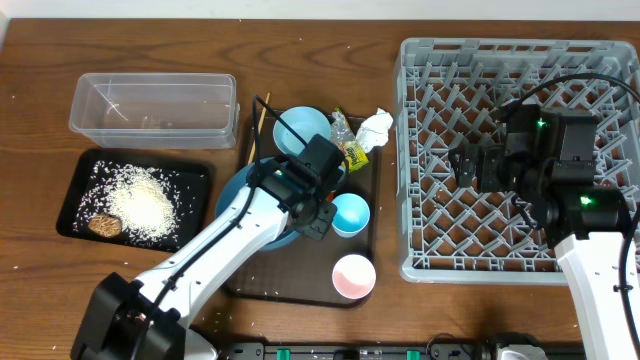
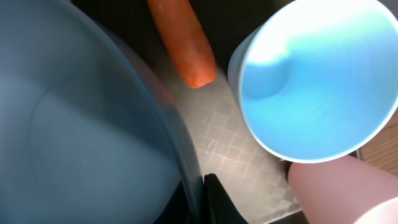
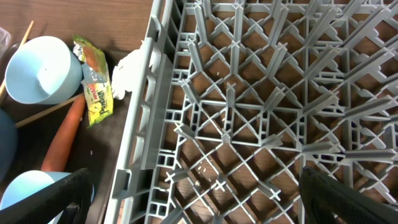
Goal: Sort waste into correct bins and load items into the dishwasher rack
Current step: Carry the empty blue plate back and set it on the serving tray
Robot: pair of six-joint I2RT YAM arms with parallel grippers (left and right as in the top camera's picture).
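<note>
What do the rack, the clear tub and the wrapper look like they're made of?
The rack: looks like moulded grey plastic, matt; thin lattice ribs and pegs.
The clear tub: probably plastic, glossy; see-through walls with a rounded rim.
The wrapper: likely plastic film or foil; crinkled, printed, shiny.

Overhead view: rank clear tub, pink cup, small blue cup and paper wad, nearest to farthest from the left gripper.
1. small blue cup, beside the left gripper
2. pink cup, front edge
3. paper wad, back right
4. clear tub, far left
</note>
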